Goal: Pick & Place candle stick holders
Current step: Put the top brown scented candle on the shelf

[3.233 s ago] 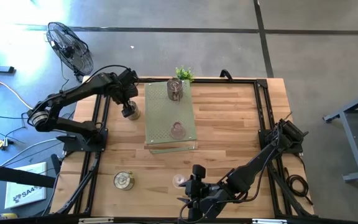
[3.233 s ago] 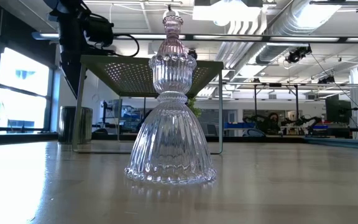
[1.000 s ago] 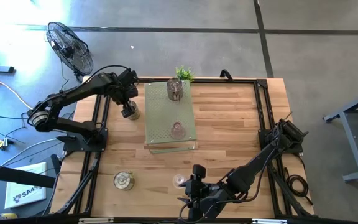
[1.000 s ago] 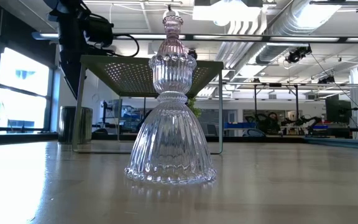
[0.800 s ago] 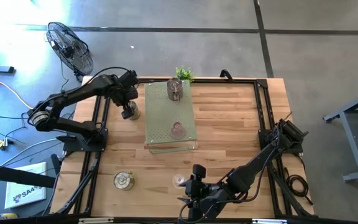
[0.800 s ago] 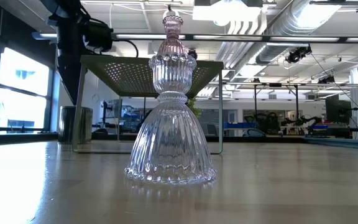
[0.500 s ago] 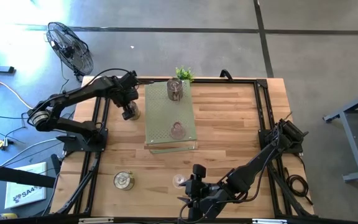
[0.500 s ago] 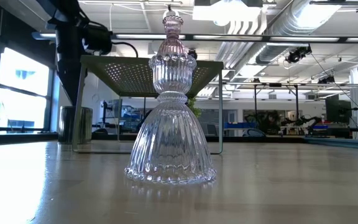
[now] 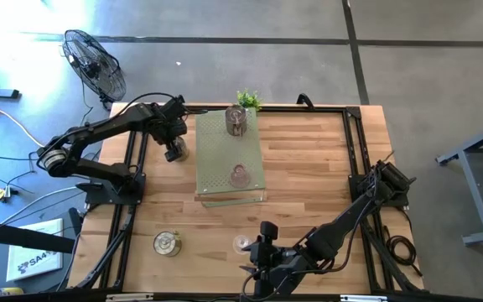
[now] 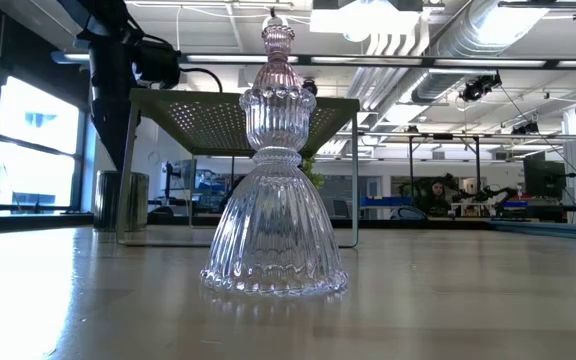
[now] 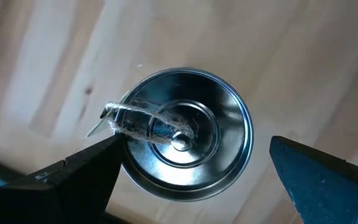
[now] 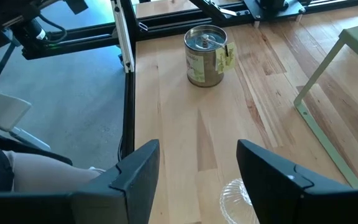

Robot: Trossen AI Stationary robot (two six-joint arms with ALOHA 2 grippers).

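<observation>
Metal candle stick holder stands on the desk at its far left, framed by the left pincer with fingers spread wide either side, seemingly ready to grasp it, while the right pincer waits open near the clear glass holder.

View direction: straight down onto a pale wooden table
Holder: a round, shiny metal candle stick holder stands on the wood, seen from above, its closed lid facing the camera
On top of the lid: a small central knob, with a pale, frayed twine looped around it and running over the rim to a tag
Left gripper: fingers spread apart, one dark finger touching or overlapping the holder's rim, the other clear of the holder on the opposite side
</observation>
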